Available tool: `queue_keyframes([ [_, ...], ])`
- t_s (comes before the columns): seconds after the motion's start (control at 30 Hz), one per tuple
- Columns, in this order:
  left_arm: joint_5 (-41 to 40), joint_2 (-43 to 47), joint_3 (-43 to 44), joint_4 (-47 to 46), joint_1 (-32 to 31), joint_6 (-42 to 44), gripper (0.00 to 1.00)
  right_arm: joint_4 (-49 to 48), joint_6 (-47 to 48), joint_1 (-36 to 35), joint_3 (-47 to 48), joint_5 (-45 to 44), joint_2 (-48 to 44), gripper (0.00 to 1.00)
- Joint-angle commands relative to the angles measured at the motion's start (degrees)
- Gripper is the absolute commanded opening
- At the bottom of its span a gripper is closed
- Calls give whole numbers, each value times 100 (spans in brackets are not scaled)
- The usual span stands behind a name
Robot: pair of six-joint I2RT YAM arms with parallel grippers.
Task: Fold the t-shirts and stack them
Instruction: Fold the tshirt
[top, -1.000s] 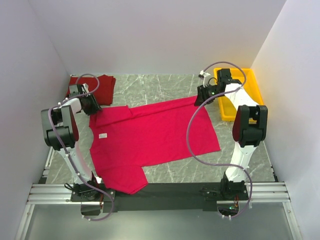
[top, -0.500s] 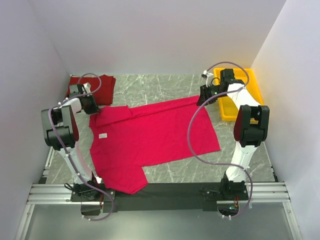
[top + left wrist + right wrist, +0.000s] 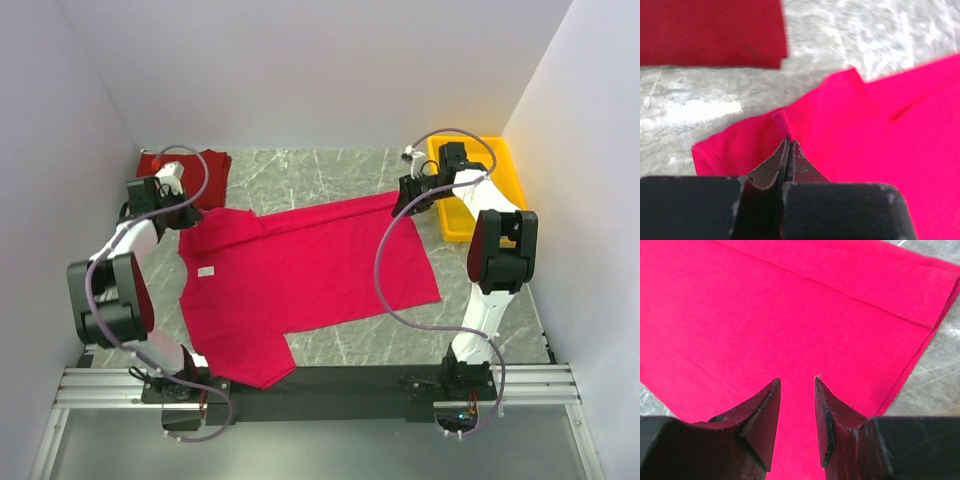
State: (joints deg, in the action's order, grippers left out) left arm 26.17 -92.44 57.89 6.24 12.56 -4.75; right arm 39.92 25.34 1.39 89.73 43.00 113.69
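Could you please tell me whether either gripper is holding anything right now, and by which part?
The left gripper pinches a small fold of the crimson t-shirt at the edge of its far sleeve. The right gripper is open above it, holding nothing.

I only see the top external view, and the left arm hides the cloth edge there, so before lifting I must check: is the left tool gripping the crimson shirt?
Observer: Yes. The left wrist view shows the left tool shut on a small raised pinch of the crimson t-shirt near its sleeve edge.
Operator: And the right side?
Observer: The right tool is open, tips over flat cloth beside a stitched hem, holding nothing.
Operator: Is the darker shirt caught too?
Observer: No. The darker red t-shirt lies apart, with bare marble tabletop between them.
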Motion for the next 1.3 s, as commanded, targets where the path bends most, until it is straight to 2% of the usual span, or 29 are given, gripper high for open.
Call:
queue_keyframes([
  [0.0, 651, 533, -435, -536, -8, 692, 1, -20, 15, 28, -17, 129, -347, 41],
  [0.57, 1838, 2406, -2123, -642, -16, 2435, 1, -81, 15, 107, -96, 235, -453, 40],
  [0.77, 1909, 2933, -2457, -220, -60, 2988, 1, -72, 23, 125, -61, 287, -453, 40],
  [1.1, 1452, 3215, -2739, 263, -368, 3780, 1, -63, 67, 134, -70, 366, -435, 40],
  [1.27, 909, 3381, -2923, 456, -482, 4087, 1, -46, 102, 160, -96, 393, -418, 40],
])
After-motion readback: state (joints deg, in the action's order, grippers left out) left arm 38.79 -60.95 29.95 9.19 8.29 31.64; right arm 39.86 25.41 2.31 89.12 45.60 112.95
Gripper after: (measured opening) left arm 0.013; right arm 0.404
